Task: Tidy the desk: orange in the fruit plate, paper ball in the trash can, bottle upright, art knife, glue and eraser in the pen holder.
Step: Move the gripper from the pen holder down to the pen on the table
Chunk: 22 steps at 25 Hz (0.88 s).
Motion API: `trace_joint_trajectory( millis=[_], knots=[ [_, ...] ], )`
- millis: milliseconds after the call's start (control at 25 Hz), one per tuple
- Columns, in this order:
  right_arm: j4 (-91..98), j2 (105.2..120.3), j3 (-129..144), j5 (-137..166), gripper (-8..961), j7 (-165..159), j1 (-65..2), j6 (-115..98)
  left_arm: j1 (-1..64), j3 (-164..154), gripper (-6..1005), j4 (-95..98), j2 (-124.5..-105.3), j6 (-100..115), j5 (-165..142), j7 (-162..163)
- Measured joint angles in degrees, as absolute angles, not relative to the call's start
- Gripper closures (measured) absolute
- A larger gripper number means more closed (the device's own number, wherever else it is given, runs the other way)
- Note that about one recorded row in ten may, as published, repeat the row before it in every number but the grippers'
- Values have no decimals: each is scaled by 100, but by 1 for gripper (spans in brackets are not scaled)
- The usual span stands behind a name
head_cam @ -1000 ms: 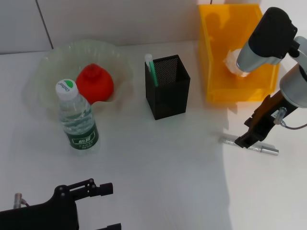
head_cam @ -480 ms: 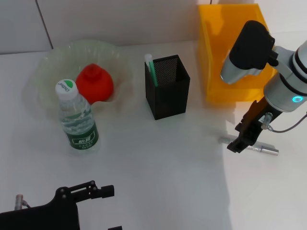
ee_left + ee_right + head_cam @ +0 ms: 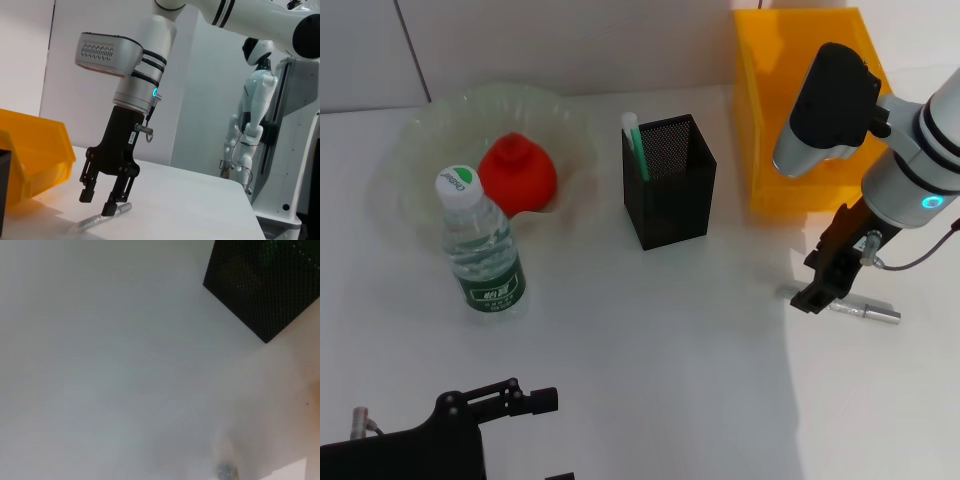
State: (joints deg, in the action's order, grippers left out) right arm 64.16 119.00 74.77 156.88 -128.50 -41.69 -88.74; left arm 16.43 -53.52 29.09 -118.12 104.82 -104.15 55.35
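The silver art knife (image 3: 855, 307) lies flat on the table, right of the black mesh pen holder (image 3: 669, 180). My right gripper (image 3: 817, 290) is down at its left end, open, with one fingertip (image 3: 111, 208) touching the knife (image 3: 102, 216). A green-and-white glue stick (image 3: 636, 145) stands in the holder. The orange (image 3: 518, 175) rests in the clear fruit plate (image 3: 420, 140). Just in front of it the bottle (image 3: 480, 245) stands upright. The yellow trash can (image 3: 770, 110) is at the back right. My right arm hides the paper ball. No eraser shows. My left gripper (image 3: 545, 438) is parked open at the near left.
The pen holder (image 3: 265, 285) shows at one corner of the right wrist view, the knife's tip (image 3: 226, 471) at an edge. A white humanoid robot (image 3: 252, 125) stands beyond the table's far edge.
My right gripper has moved left along the knife and come down at its left end. The right forearm has swung over the trash can and now covers the paper ball.
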Motion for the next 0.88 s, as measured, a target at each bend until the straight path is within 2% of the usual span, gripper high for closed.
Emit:
trace_joint_trajectory(
  millis=[560, 640, 880],
  knots=[
    [6101, 11884, 7446, 15706, 422, -12832, -4222, -8636, 1676, -5352, 216, 2909, -11812, 10476, -10414, 5563],
    [6058, 11882, 7488, 15706, 585, -12832, -4242, -8616, 1677, -5352, 216, 2909, -11813, 10477, -10415, 5563],
    [5831, 11882, 7497, 15706, 584, -12813, -4366, -8552, 1666, -5352, 216, 2909, -11812, 10480, -10414, 5564]
  ],
)
